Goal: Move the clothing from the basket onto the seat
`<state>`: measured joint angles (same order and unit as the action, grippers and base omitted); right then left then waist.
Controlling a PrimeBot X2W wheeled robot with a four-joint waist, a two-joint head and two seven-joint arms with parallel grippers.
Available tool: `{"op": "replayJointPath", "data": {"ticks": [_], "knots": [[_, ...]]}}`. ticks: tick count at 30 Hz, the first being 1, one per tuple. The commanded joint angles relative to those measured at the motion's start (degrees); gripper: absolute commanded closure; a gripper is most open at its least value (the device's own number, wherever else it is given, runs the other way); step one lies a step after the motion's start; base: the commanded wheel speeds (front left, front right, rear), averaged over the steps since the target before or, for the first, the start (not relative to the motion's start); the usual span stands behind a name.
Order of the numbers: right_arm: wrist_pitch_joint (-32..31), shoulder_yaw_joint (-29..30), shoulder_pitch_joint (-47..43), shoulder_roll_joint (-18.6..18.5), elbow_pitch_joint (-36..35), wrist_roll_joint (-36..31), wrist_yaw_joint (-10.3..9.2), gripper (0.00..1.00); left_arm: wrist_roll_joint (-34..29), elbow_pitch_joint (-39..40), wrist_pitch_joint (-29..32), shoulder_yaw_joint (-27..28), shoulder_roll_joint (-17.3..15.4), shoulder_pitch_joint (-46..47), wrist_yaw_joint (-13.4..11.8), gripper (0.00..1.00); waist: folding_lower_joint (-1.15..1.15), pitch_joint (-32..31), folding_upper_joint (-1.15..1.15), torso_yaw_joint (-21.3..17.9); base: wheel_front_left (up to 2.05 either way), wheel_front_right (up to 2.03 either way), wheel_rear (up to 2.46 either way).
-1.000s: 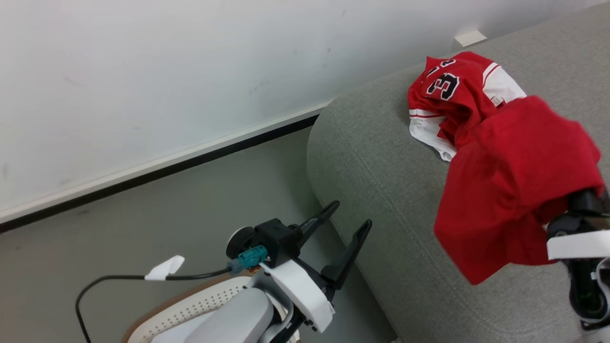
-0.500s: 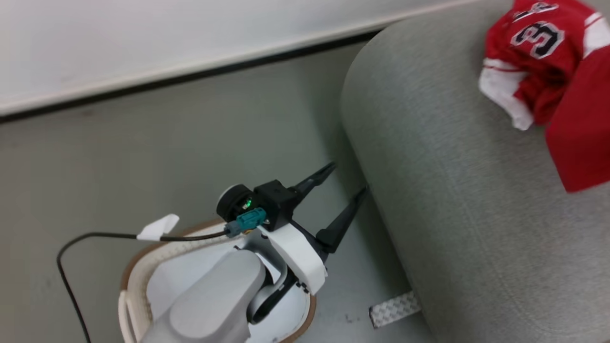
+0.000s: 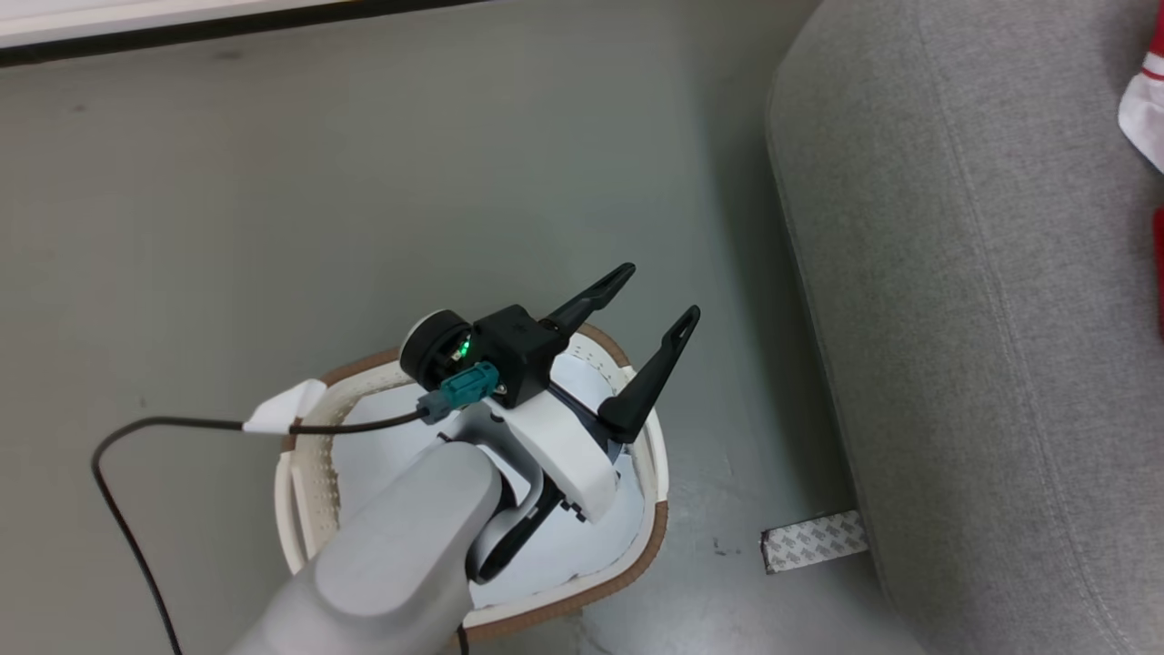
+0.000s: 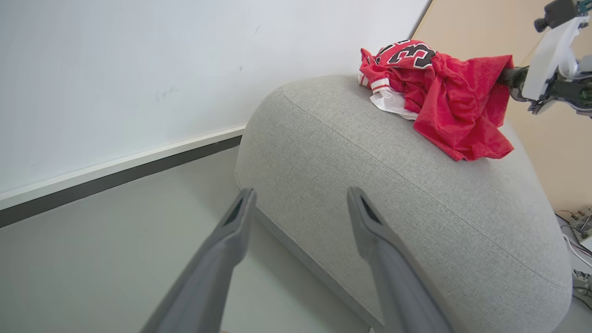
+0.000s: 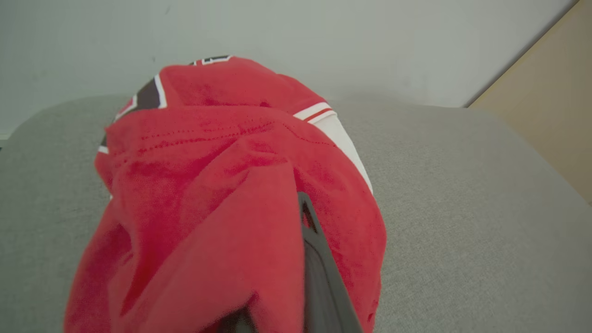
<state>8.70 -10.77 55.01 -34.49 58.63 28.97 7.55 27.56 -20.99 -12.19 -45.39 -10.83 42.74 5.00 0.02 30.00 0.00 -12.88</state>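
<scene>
Red garment (image 4: 462, 106) on seat (image 4: 370, 194) clamped in right hand (image 4: 511, 78); left hand (image 3: 660, 291) spread over basket (image 3: 657, 464).

Basket (image 3: 651, 473) stands on floor (image 3: 273, 182), left of seat (image 3: 982, 364), near but apart. Sheet (image 3: 582, 537) lies in basket; left claw (image 3: 660, 291) hangs above it. On seat: jersey (image 4: 402, 53) toward wall, plain garment (image 4: 462, 115) overlapping its near side.

Grey forearm (image 3: 400, 537), black left gripper (image 3: 660, 290) (teal plug (image 3: 464, 387), black cable (image 3: 118, 509)).

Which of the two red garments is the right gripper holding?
The plain red piece: the right gripper is shut on it, while the jersey with numerals and white trim lies beyond.
</scene>
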Motion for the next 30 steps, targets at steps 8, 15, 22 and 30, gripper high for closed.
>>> {"op": "replayJointPath", "data": {"ticks": [8,15,22,30], "knots": [[-11.1,-5.9,1.6,0.3,4.6,4.6,-0.13,0.41,0.8,-2.3,-1.6,0.7,0.3,-0.8,-0.4,0.0,-0.02,-1.8,0.0,0.8,0.0,0.0,0.0],[-11.5,-11.5,-0.9,-0.1,2.7,7.0,-0.13,0.0,2.0,-4.3,-2.3,1.4,0.3,-3.0,-0.3,0.0,-0.02,-7.5,0.0,-0.5,0.0,0.0,0.0],[-15.7,-19.2,-5.5,-2.8,-2.2,10.6,-0.13,0.0,4.0,-5.5,-2.9,3.6,-0.3,-7.6,-0.5,0.0,-0.02,-16.9,0.0,-1.7,0.0,0.0,0.0],[-14.8,-23.6,-10.0,-8.5,-15.2,17.4,-0.13,0.0,5.3,-3.7,-3.0,8.2,-2.6,-11.9,-1.9,0.0,-0.02,-25.1,0.0,-0.7,0.0,0.0,0.0]]}}
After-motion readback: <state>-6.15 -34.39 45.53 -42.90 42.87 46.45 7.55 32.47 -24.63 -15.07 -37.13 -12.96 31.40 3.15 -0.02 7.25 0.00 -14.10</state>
